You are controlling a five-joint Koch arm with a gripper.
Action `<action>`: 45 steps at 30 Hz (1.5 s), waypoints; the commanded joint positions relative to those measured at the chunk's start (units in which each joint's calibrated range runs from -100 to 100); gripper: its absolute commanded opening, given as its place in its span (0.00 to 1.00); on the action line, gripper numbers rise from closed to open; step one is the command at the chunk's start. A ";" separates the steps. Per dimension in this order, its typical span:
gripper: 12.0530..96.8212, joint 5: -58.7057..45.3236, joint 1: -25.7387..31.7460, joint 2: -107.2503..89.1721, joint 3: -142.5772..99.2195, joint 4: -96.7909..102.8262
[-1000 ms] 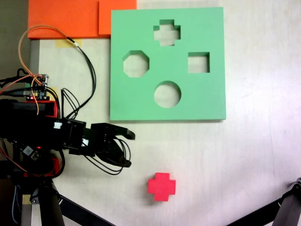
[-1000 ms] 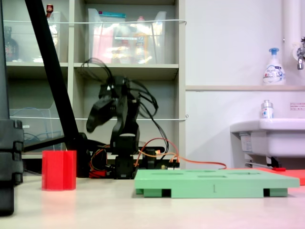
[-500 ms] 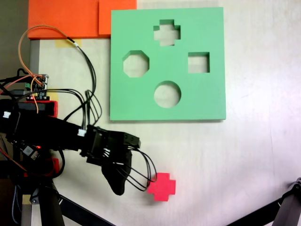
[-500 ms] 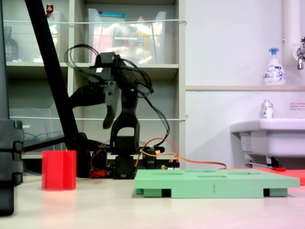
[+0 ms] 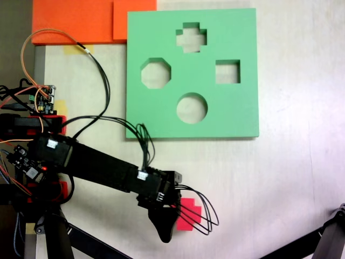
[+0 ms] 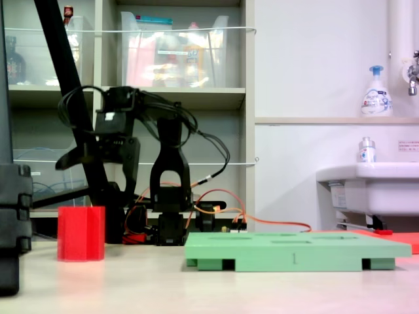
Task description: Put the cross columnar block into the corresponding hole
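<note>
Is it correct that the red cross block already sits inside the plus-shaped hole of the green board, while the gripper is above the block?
Not quite. The red cross block stands on the table, apart from the green board; its plus-shaped hole is empty, as the top-down fixed view shows. The gripper is above the block.

Red block (image 5: 190, 213): small bright red foam piece with a plus-shaped cross-section. In the top-down fixed view it sits on the pale tabletop at about 6 o'clock from the green board (image 5: 237, 108), well apart from the board's near edge, its left part covered by the arm above it. In the low side fixed view the block (image 6: 80, 233) stands upright on the table, at 9 o'clock from the board (image 6: 294, 250), vertical grooves showing on its face.

Cross hole (image 5: 191, 37): plus-shaped cutout near the far edge of the flat green foam board, at 12 o'clock from the board's centre; it is unfilled, the pale surface showing through.
</note>
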 commanded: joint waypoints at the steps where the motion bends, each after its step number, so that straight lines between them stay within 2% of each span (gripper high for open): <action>1: 0.99 -0.88 -0.15 4.23 5.27 -1.22; 8: 0.98 -0.93 -0.49 16.10 11.85 -0.94; 23: 0.97 -0.98 -0.68 27.97 11.95 -0.45; 25: 0.88 -0.98 -0.73 28.53 11.06 -0.45; 27: 0.67 -0.93 -0.83 28.39 9.86 -0.55; 31: 0.44 -0.88 -0.83 28.39 8.46 -0.94; 33: 0.40 -0.88 -0.83 28.39 7.77 -1.03; 38: 0.39 -0.54 -0.78 26.99 7.77 -4.11; 42: 0.31 0.44 -0.78 26.15 7.77 -7.00; 45: 0.31 1.71 -0.20 22.38 7.67 -9.60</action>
